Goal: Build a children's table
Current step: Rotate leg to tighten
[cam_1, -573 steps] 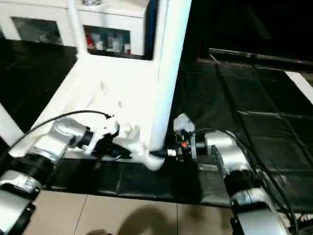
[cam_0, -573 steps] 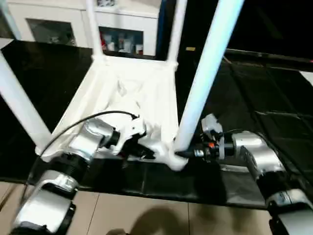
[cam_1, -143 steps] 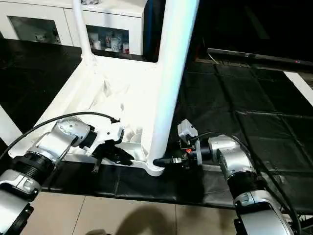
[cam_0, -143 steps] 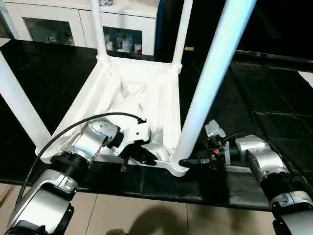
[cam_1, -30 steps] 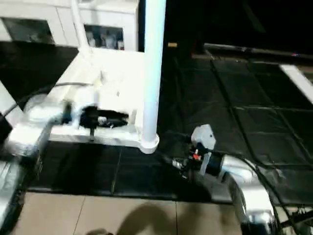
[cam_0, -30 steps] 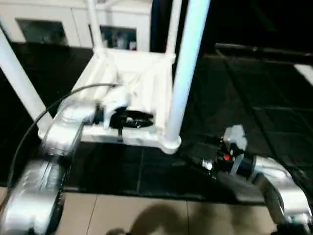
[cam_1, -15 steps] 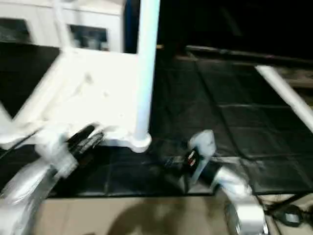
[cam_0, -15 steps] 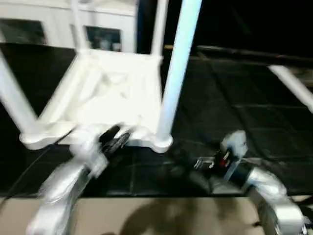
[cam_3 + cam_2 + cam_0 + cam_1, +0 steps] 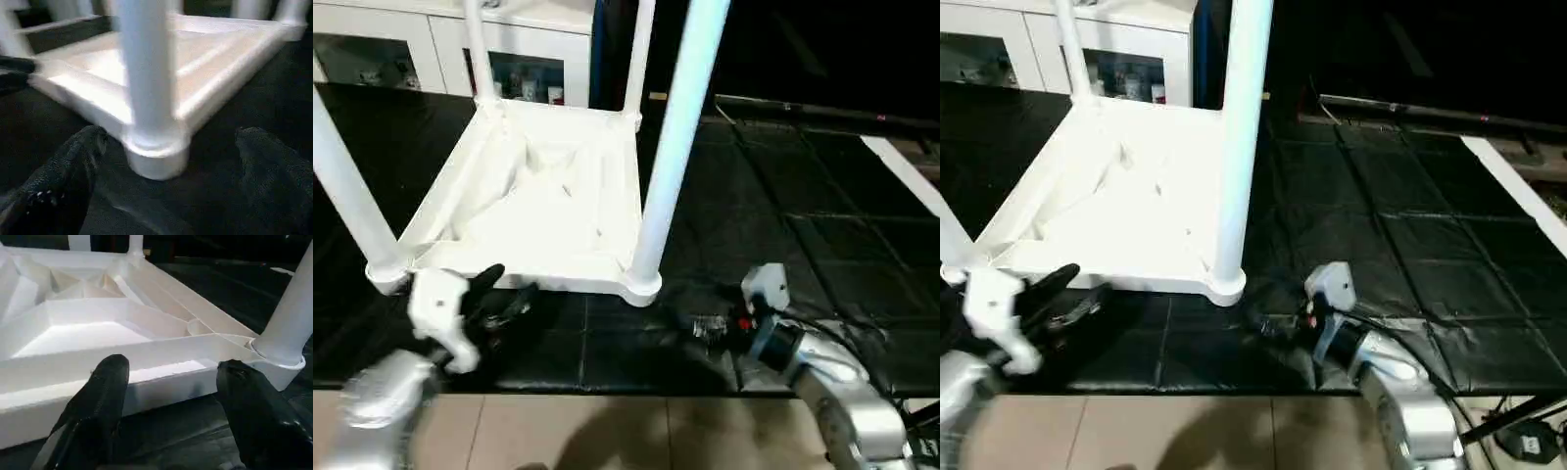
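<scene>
The white children's table (image 9: 548,206) lies upside down on the black mat, ribbed underside up. All four legs stand in the corner sockets; the near right leg (image 9: 671,147) and the near left leg (image 9: 347,196) are closest. My left gripper (image 9: 504,294) is open just in front of the near rim, apart from it; in the left wrist view its fingers (image 9: 105,396) frame the rim (image 9: 146,357) with nothing held. My right gripper (image 9: 705,328) is open, low on the mat, pointing at the near right corner socket (image 9: 156,156) from a short distance.
A white cabinet with glass doors (image 9: 382,54) stands behind the table. Black mat tiles (image 9: 803,215) stretch to the right, with a white strip (image 9: 901,171) at the far right. Tan floor (image 9: 607,431) lies below the mat's near edge.
Both grippers have drawn back from the table toward the mat's near edge; the left one has left the rim and ribs. The camera has shifted too. The table has shifted away from the mat's near edge.
</scene>
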